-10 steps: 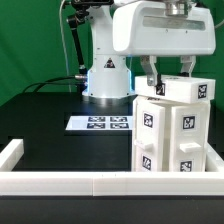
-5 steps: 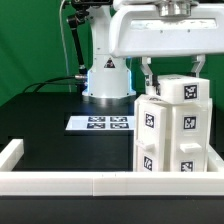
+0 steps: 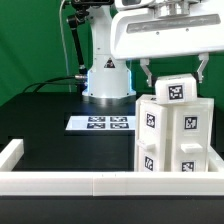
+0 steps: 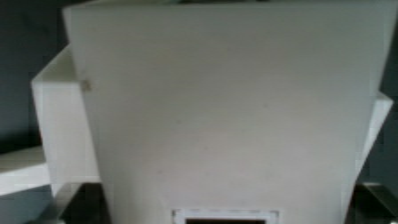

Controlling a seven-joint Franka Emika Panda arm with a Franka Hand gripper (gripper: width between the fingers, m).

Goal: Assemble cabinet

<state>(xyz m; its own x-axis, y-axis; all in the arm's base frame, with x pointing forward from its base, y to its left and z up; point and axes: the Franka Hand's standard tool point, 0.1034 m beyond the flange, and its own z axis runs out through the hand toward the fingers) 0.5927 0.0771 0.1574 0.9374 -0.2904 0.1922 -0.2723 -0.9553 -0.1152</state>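
Observation:
The cabinet (image 3: 172,140), a tall white boxy body with square tags on its faces, stands at the exterior view's right, just behind the rail. On its top sits a smaller white tagged block (image 3: 178,92), its tag turned toward the camera. My gripper (image 3: 176,80) comes down from above, one dark finger on each side of the block, shut on it. In the wrist view the block's white face (image 4: 214,110) fills nearly the whole picture, so the cabinet below is mostly hidden.
The marker board (image 3: 100,123) lies flat on the black table near the arm's white base (image 3: 107,80). A low white border rail (image 3: 70,182) runs along the front and up the exterior view's left. A green backdrop stands behind.
My gripper has turned about its vertical axis, and the block has turned with it. Its tag has swung from the exterior view's right round to face the camera.

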